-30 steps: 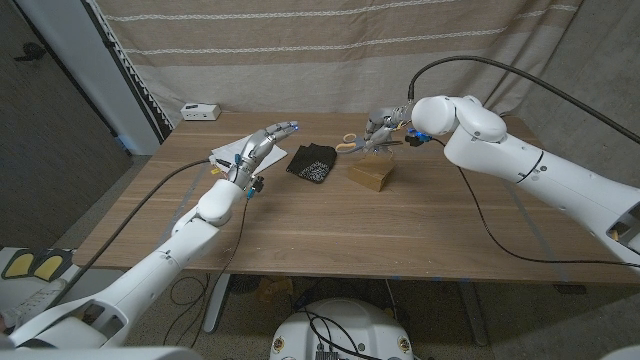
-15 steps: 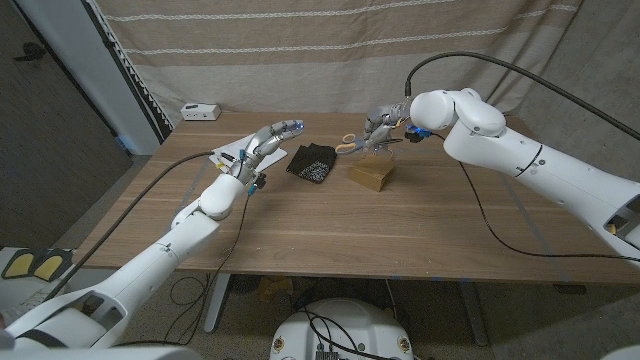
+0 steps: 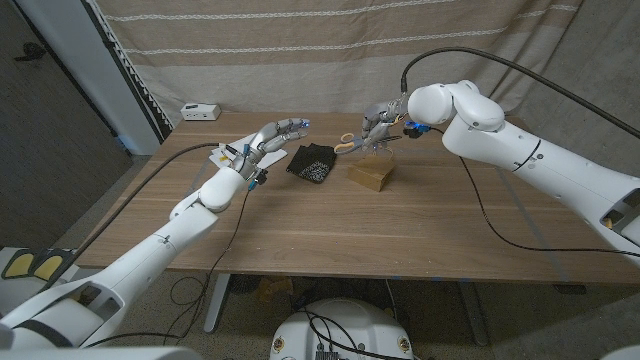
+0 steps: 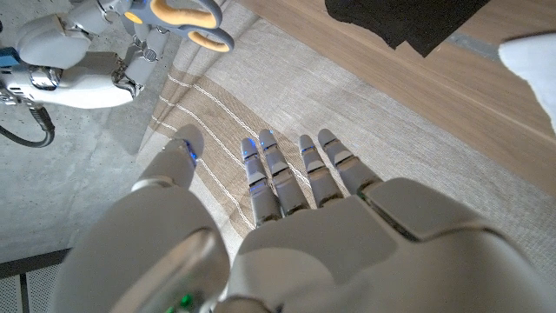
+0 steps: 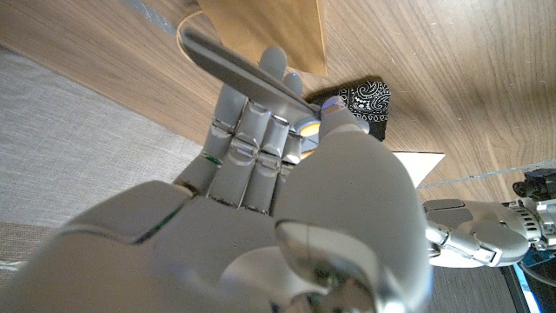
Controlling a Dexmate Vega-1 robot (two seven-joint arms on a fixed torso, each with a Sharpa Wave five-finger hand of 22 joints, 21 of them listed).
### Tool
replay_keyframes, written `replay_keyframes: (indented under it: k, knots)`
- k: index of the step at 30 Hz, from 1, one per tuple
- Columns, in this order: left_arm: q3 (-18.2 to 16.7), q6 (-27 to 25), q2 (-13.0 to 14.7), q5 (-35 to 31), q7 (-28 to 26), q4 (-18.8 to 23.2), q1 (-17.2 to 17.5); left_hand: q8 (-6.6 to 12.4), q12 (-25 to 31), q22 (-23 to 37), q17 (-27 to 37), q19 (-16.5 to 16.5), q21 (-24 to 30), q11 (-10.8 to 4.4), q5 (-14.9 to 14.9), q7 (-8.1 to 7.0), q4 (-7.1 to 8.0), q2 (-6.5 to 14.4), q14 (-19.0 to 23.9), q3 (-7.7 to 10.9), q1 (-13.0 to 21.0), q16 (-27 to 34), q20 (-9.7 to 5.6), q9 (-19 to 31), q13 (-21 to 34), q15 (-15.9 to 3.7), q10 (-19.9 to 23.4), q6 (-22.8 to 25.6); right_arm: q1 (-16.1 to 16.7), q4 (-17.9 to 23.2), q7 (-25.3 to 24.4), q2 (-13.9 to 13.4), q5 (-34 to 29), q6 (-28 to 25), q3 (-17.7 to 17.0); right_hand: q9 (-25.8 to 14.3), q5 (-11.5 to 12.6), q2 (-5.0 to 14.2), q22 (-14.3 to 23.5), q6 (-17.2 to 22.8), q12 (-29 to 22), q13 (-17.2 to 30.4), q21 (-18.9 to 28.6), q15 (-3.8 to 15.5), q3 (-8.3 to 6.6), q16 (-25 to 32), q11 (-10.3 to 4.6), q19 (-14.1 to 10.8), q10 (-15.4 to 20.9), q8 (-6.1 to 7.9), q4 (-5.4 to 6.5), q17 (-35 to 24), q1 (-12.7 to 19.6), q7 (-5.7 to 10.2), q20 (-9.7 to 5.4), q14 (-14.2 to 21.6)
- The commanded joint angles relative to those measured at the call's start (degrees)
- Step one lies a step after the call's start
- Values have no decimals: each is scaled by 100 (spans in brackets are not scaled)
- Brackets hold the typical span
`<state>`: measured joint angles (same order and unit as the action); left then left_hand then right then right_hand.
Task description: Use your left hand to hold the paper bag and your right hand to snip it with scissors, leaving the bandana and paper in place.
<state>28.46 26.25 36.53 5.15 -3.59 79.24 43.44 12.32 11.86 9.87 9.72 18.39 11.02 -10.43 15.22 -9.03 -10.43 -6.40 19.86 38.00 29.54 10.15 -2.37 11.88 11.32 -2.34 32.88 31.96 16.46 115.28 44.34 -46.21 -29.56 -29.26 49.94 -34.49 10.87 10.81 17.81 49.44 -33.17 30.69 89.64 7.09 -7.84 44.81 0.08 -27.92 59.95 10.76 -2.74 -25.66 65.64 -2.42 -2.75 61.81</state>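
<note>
The brown paper bag [image 3: 371, 174] lies on the table's far middle. A little above it my right hand [image 3: 380, 124] holds the scissors [image 3: 349, 144] by their blades. In the right wrist view the scissors' blade [image 5: 233, 68] points toward the paper bag [image 5: 261, 30], past my right hand [image 5: 287, 183]. The black bandana [image 3: 312, 162] lies left of the bag, and the white paper [image 3: 226, 153] lies further left. My left hand [image 3: 268, 140] hovers above the paper's right edge, fingers spread and holding nothing. In the left wrist view my left hand [image 4: 295, 217] faces the scissors [image 4: 187, 17] and the bandana [image 4: 408, 22].
A small white device [image 3: 200, 111] sits at the table's back left corner. A striped curtain [image 3: 330, 60] hangs behind the table [image 3: 400, 230]. Black cables trail from both arms. The near half of the wooden top is bare.
My left hand has reached further toward the back right, nearer the bandana. My right hand with the scissors has stayed almost still above the bag.
</note>
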Motion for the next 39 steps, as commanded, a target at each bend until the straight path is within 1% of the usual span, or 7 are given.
replay_keyframes:
  k: [1, 11, 14, 24, 26, 29, 39]
  knots:
    - [151, -64, 34, -257, 141, -57, -270, 80, 4, 7, 13, -19, -9, -1, -31, -17, -1, -6, -45, 69, 119, -6, -616, 27, 25, -980, -4, 105, -95, -67, 233, 43, -76, 229, -62, -15, 37, 88, -8, 46, -16, 39, 27, 597, -1121, 23, -649, -13, 640, 38, 184, -16, 84, 20, -893, 76]
    - [312, -13, -50, -376, 280, -250, -516, 173, 74, 6, 17, -3, 2, -104, -76, 64, 16, -89, -29, 146, 288, 19, -634, 59, 27, -973, 157, 331, -161, -97, 331, 67, -156, 506, -109, -12, 38, 88, -20, 59, 3, 40, 28, 598, -1117, 58, -660, -14, 657, 40, 197, -42, 91, 11, -891, 84]
    - [355, -1, -56, -421, 325, -283, -581, 184, 73, 5, 17, 2, 2, -101, -79, 65, 13, -116, -31, 155, 318, 18, -642, 62, 27, -975, 158, 363, -171, -140, 378, 101, -161, 538, -113, -8, 37, 88, -24, 51, 10, 22, 28, 597, -1115, 46, -653, -16, 686, 34, 202, -26, 90, 16, -891, 66]
    - [481, -29, -47, -607, 408, -285, -705, 164, 9, 2, 15, 9, 0, -94, -83, -30, 0, -245, -83, 177, 448, -2, -653, 64, 22, -986, -4, 352, -146, -198, 421, 163, -184, 596, -135, -5, 35, 87, -33, 52, 11, 51, 28, 598, -1110, 61, -661, -20, 686, 33, 215, -28, 88, 22, -892, 74]
    - [507, -13, -55, -634, 422, -290, -726, 215, 9, 1, 13, 2, -5, -91, -73, -88, -7, -309, -123, 174, 518, -10, -652, 51, 17, -987, -18, 518, -137, -192, 421, 166, -190, 593, -146, -5, 35, 87, -35, 53, 14, 49, 29, 599, -1111, 59, -657, -23, 686, 33, 214, -26, 91, 12, -892, 71]
    - [551, 6, -69, -644, 492, -317, -772, 286, 11, 2, 12, 15, -1, -95, -51, -93, -3, -358, -157, 169, 628, -10, -676, 24, 10, -991, -43, 793, -132, -170, 437, 163, -217, 581, -152, -2, 35, 86, -38, 54, 11, 60, 29, 599, -1112, 59, -652, -25, 692, 33, 213, -21, 95, 15, -892, 69]
    - [604, 43, -102, -679, 520, -304, -779, 318, -8, 5, 13, 19, 0, -86, -31, -112, 8, -353, -207, 174, 748, -16, -722, -9, 2, -1005, -124, 1005, -108, -127, 477, 157, -236, 593, -182, 4, 35, 84, -49, 62, 22, 52, 28, 600, -1108, 69, -649, -38, 720, 34, 218, -18, 97, 5, -890, 82]
